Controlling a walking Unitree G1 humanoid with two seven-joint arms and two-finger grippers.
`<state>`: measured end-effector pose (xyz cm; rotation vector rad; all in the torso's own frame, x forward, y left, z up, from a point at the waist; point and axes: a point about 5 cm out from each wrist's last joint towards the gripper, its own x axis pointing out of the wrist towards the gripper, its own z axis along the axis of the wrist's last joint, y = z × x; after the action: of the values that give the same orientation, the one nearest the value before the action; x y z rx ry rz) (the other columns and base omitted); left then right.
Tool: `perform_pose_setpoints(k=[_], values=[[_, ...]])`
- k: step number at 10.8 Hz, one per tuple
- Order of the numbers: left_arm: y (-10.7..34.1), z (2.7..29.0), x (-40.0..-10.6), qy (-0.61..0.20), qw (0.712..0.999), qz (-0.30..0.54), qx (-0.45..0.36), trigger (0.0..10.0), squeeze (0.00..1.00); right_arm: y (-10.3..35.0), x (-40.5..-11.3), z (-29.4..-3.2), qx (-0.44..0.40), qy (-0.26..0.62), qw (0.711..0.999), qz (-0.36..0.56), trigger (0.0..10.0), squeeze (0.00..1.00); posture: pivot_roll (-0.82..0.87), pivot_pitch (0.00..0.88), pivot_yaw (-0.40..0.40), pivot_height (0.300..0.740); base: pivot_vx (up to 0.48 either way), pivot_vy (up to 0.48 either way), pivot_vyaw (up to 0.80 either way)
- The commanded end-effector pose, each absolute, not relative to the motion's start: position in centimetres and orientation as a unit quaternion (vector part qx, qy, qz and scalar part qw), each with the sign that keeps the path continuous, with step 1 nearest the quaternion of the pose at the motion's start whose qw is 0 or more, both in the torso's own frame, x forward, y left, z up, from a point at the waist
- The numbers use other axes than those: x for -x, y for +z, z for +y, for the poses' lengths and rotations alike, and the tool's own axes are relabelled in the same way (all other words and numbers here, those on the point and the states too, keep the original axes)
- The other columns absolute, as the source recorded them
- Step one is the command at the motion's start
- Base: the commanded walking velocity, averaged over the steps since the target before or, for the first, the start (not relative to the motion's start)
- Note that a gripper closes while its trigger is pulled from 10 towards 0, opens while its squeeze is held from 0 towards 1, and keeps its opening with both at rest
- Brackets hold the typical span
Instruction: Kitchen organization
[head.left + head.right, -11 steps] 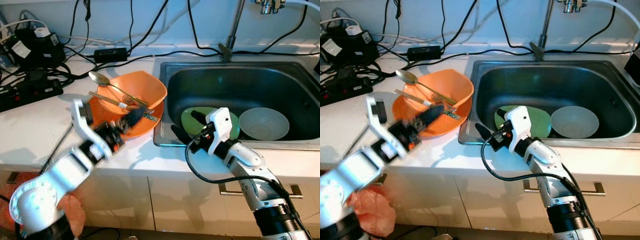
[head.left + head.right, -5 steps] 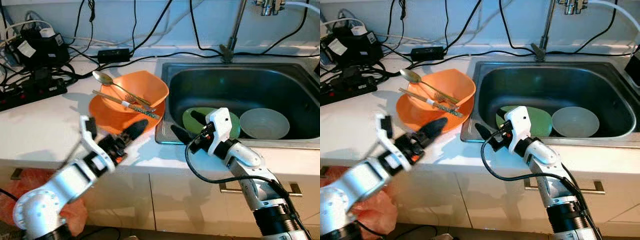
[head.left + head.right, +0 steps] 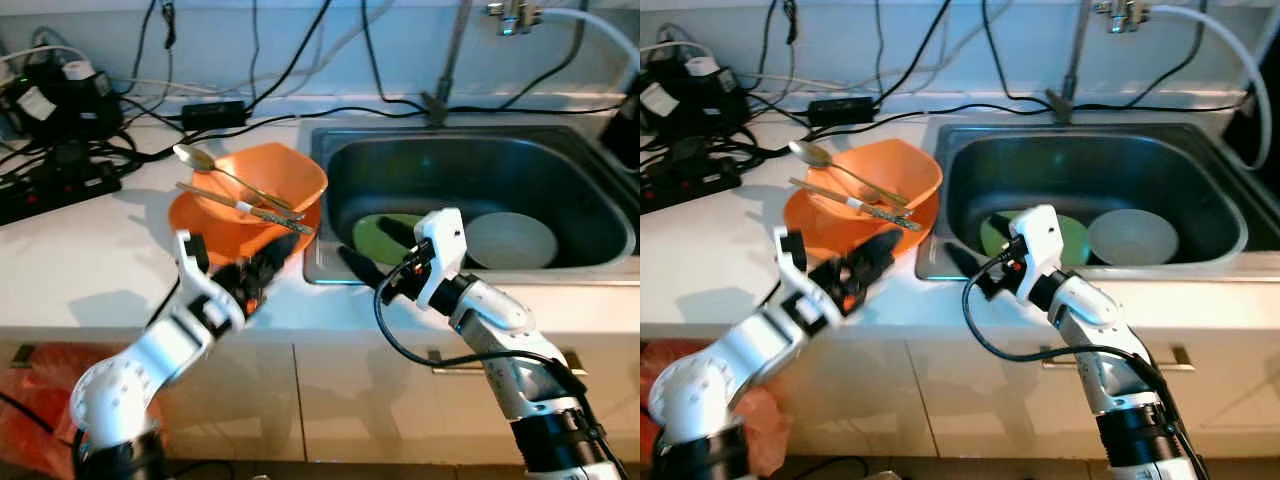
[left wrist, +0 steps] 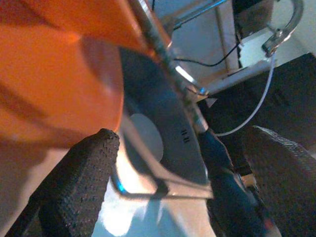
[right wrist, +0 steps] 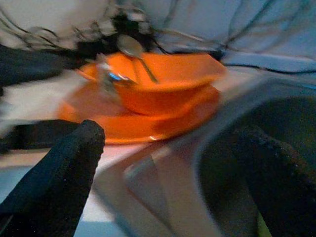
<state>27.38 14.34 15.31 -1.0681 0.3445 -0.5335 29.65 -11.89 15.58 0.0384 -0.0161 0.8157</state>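
Two arms reach forward at lower centre: our left tool (image 3: 268,262), fingers apart, at the orange plate (image 3: 200,215) on the table (image 3: 80,270), our right tool (image 3: 372,250), fingers apart, over the sink (image 3: 330,265) rim.

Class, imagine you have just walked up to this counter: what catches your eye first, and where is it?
An orange bowl on an orange plate, cutlery lying across it, stands on the counter left of the sink. Both grippers, left and right, hover at the sink's front edge.
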Motion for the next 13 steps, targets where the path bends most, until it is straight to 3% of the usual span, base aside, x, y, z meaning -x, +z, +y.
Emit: perform_pose_setpoints(k=[1, 13], values=[[15.5, 14.4, -28.1, -0.242, 0.819, 0.148, 0.498, 10.0, 0.0, 15.9, -29.0, -11.9, -0.025, 0.428, 0.903, -0.002, 10.0, 0.0, 0.13, 0.015, 0.068, 0.74, 0.0, 0.0, 0.0], [14.6, 12.2, -32.4, -0.23, 0.822, 0.153, 0.498, 10.0, 0.0, 16.4, -28.0, -11.8, -0.02, 0.439, 0.898, 0.009, 10.0, 0.0, 0.09, 0.025, 0.079, 0.74, 0.0, 0.0, 0.0]])
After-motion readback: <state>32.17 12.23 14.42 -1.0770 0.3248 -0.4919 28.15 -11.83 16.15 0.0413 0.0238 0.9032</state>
